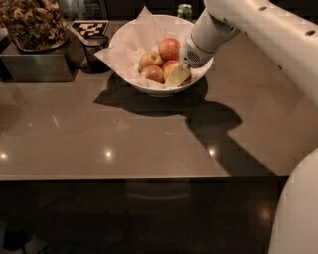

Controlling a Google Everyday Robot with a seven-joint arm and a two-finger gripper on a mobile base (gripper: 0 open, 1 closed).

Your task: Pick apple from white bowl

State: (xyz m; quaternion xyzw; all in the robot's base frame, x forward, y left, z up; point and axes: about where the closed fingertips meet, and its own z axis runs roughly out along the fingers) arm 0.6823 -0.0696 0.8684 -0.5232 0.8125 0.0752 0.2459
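The white bowl (130, 74), lined with crumpled white paper, stands at the back middle of the brown table. Several apples lie in it. The apple (169, 48), the largest and orange-red, sits at the back of the group. Smaller apples lie at the left (150, 59) and the front (153, 74). My gripper (177, 76) reaches down from the right into the front right of the bowl. It is just below and right of the apple, against a smaller apple (170, 65) that it partly hides.
A small dark glass cup (94, 48) stands left of the bowl. A tray of brown dried stuff (32, 25) sits on a metal box at the far left, with a black-and-white tag (89, 27) to its right. A green can (184, 11) stands behind the bowl. The table's front edge (124, 176) runs across.
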